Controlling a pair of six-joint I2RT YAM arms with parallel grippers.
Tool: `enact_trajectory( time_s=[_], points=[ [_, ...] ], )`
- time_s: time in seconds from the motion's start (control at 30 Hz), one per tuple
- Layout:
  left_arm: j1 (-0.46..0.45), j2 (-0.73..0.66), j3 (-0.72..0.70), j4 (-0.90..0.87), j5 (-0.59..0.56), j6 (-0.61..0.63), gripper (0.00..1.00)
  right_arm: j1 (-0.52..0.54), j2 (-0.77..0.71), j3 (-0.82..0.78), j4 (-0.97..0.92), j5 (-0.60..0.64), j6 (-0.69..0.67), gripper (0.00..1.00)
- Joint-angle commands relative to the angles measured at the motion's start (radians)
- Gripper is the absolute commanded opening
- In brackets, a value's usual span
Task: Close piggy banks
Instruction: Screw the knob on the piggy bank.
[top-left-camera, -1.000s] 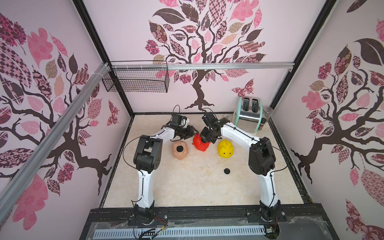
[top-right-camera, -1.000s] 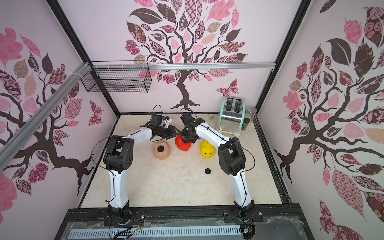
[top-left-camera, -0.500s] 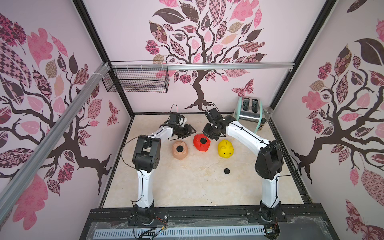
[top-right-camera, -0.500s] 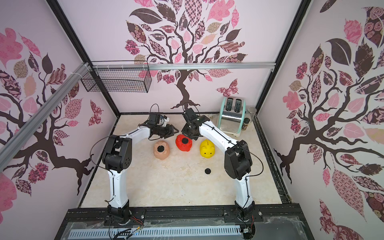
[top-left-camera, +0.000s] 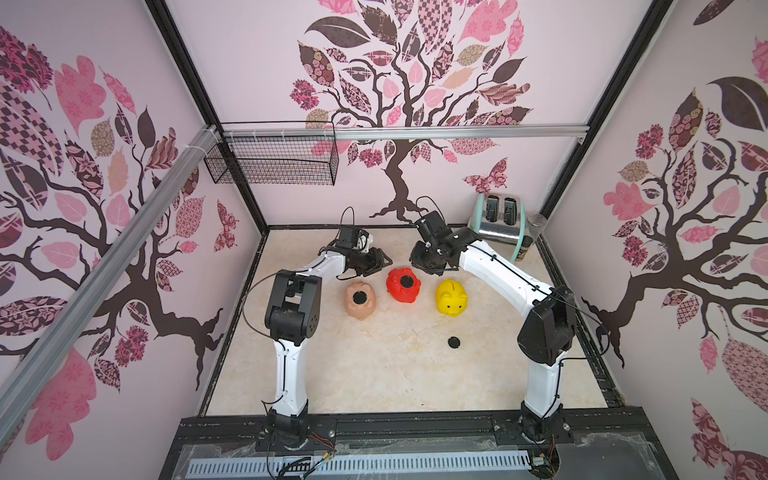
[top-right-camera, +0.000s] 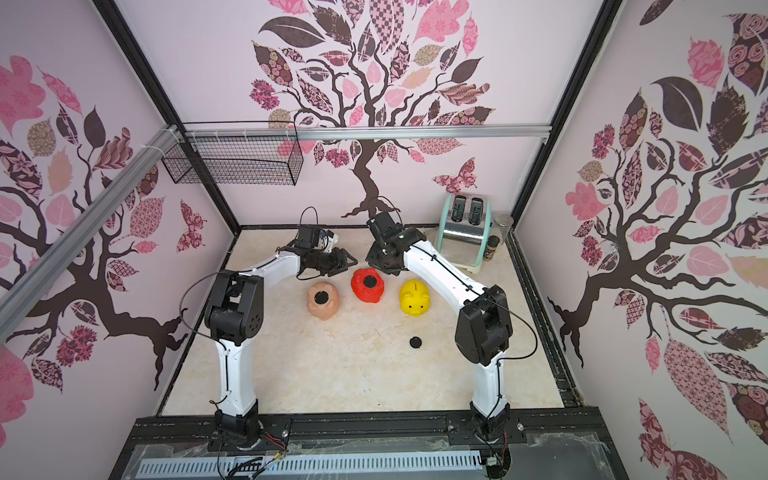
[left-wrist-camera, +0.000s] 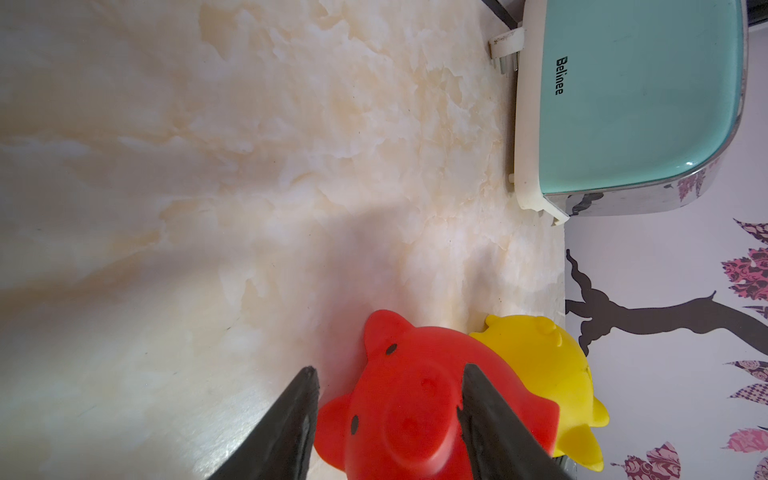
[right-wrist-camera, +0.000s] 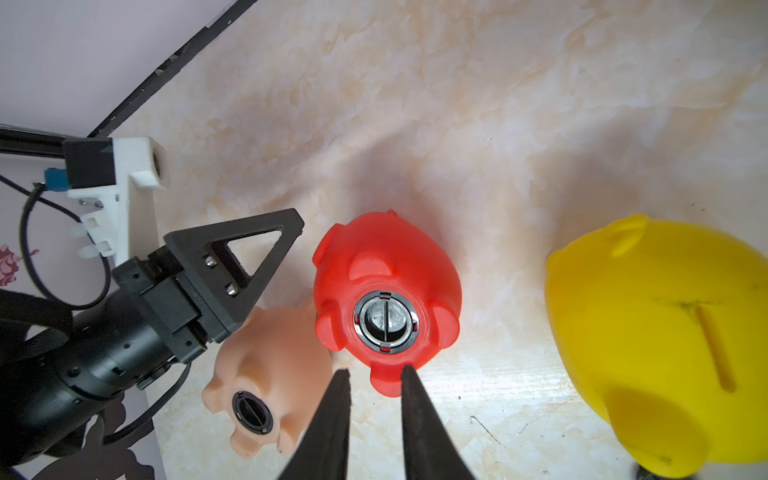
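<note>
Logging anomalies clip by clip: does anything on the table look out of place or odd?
A black plug disc lies loose on the table, apart from the pigs. The peach pig and red pig lie belly-up with plugs seated; the yellow pig stands upright, belly hidden. Nothing looks spilled or broken.

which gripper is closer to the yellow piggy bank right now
Right. The right gripper hangs just behind the yellow piggy bank, toward the back wall, near the red piggy bank. The left gripper is farther, on the red piggy bank's other side.
</note>
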Motion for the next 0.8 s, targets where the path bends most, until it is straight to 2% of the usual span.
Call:
enact_trajectory(
  time_s=[0.0,0.23,0.53,0.67,0.77],
  points=[
    [0.002,-0.024,0.014,-0.003,-0.011,0.005,0.58,0.005,-0.027,0.017,-0.008,0.033,-0.044,0.26],
    [0.003,-0.053,0.014,-0.012,-0.022,0.009,0.58,0.006,-0.05,-0.003,0.009,0.047,-0.086,0.28],
    [0.003,-0.128,0.0,-0.03,-0.048,0.012,0.58,0.005,-0.137,-0.074,0.057,0.107,-0.177,0.37],
    [0.003,-0.198,-0.027,-0.043,-0.089,0.015,0.58,0.004,-0.21,-0.148,0.13,0.104,-0.249,0.44],
    [0.004,-0.27,-0.056,-0.05,-0.111,0.015,0.58,-0.002,-0.298,-0.265,0.227,0.107,-0.28,0.51]
  ],
)
